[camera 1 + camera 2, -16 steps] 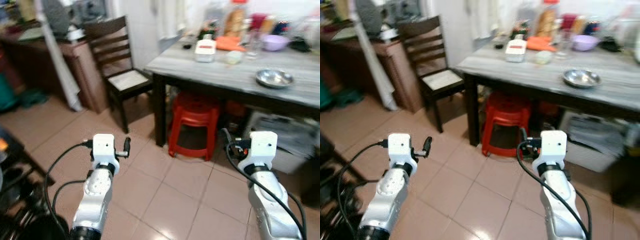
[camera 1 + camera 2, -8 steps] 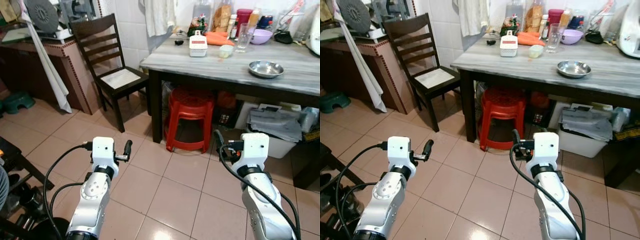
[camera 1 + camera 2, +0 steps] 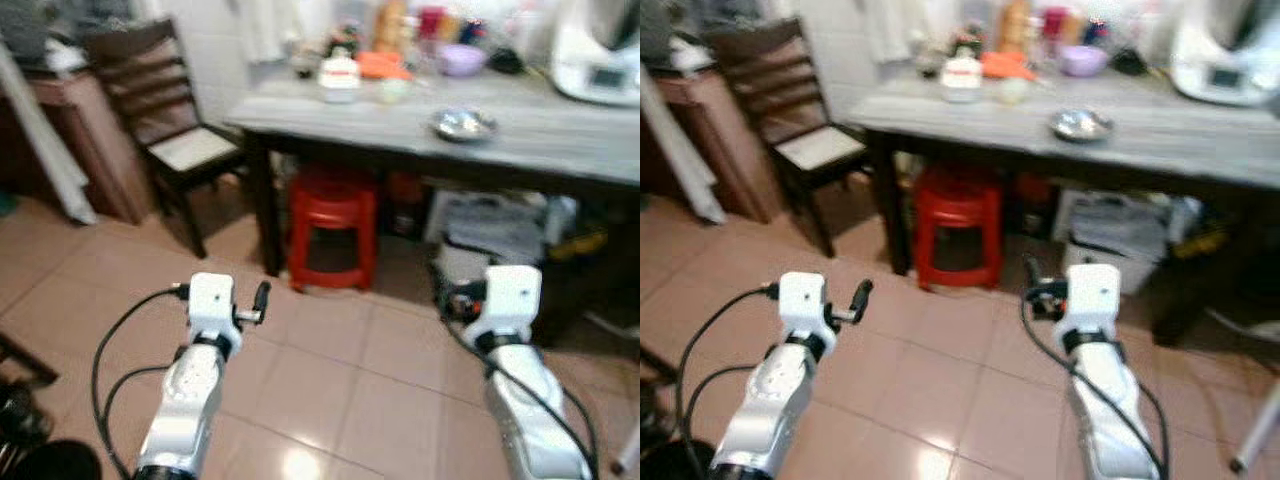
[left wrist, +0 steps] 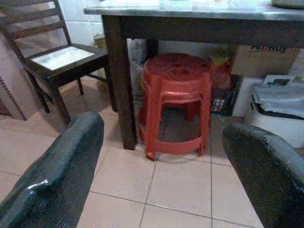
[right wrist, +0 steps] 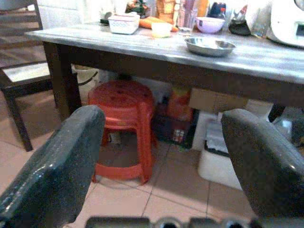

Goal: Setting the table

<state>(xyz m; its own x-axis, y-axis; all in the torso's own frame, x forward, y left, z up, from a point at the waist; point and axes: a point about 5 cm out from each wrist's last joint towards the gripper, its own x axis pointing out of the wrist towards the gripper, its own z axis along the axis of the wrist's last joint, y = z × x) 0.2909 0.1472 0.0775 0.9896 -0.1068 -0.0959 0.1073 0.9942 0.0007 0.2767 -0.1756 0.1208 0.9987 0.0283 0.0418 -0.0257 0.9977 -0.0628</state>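
A grey-topped table [image 3: 520,135] on dark legs stands ahead of me. On it lie a steel bowl [image 3: 463,123], a white container [image 3: 340,80], a purple bowl [image 3: 459,58] and a small pale cup [image 5: 161,28]. Bottles and jars crowd its far edge. My left gripper [image 3: 260,297] is open, held at about table height over the tiled floor and well short of the table. My right gripper [image 3: 1032,275] is open too, a little higher, pointing toward the table. Both are empty; their fingers [image 4: 71,156] [image 5: 61,156] are spread wide.
A red plastic stool [image 3: 330,225] sits under the table beside its near leg [image 4: 118,80]. A dark wooden chair [image 3: 150,110] stands to the left. A white appliance [image 3: 600,60] occupies the table's right end. Boxes and a storage bin [image 3: 500,230] lie beneath the table.
The whole picture has shifted and blurred: the camera has turned right, so table and chair sit further left. Both arms keep the same pose, grippers still open.
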